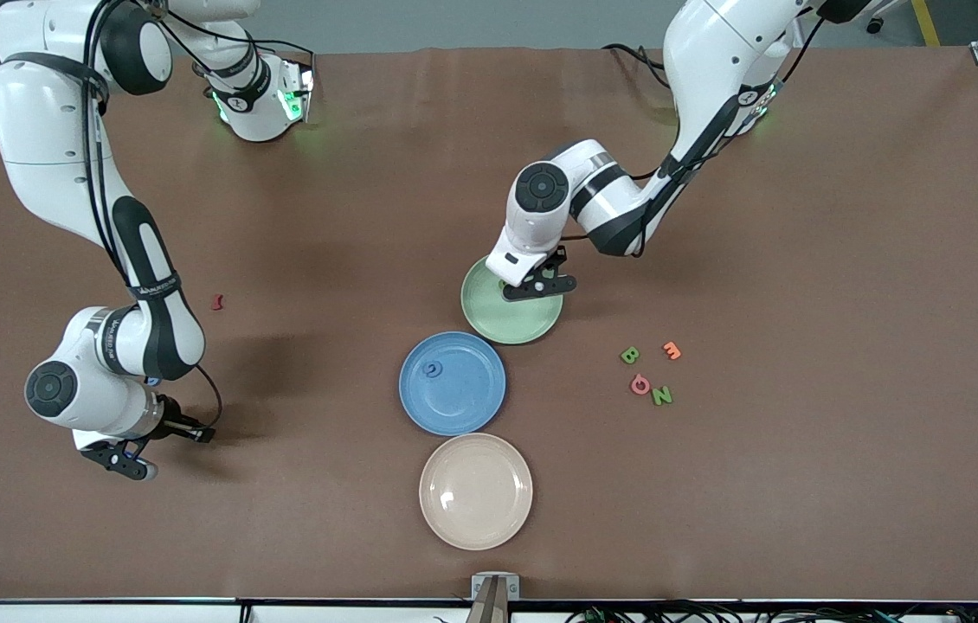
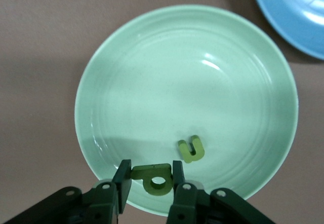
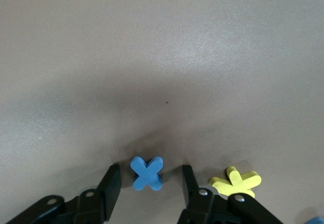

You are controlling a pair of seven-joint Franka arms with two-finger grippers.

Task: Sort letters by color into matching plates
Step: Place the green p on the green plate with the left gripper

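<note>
Two steps are in hand at once. A green letter [image 2: 153,177] is clamped between the fingers of the left gripper [image 1: 540,285], which is held over the pale green plate [image 1: 489,318]; one green letter [image 2: 192,149] is already lying in that plate. The delivery is judged nearly done: only a release over the plate's floor is called for. The held letter (a P or a 9, it cannot be told which) is gripped across its body, with its long axis running from finger to finger and its round loop pointing away from the wrist.

At the right arm's end of the table, the right gripper [image 1: 130,457] is set low around a blue X [image 3: 147,173], with its fingers apart on either side and neither pad seen touching. A pinch and a lift are called for next, then a carry to the blue plate [image 1: 480,402], where one blue letter [image 1: 432,369] lies. The X lies flat, with no single long axis. A yellow letter [image 3: 236,181] lies just beside one finger and could be nudged.
</note>
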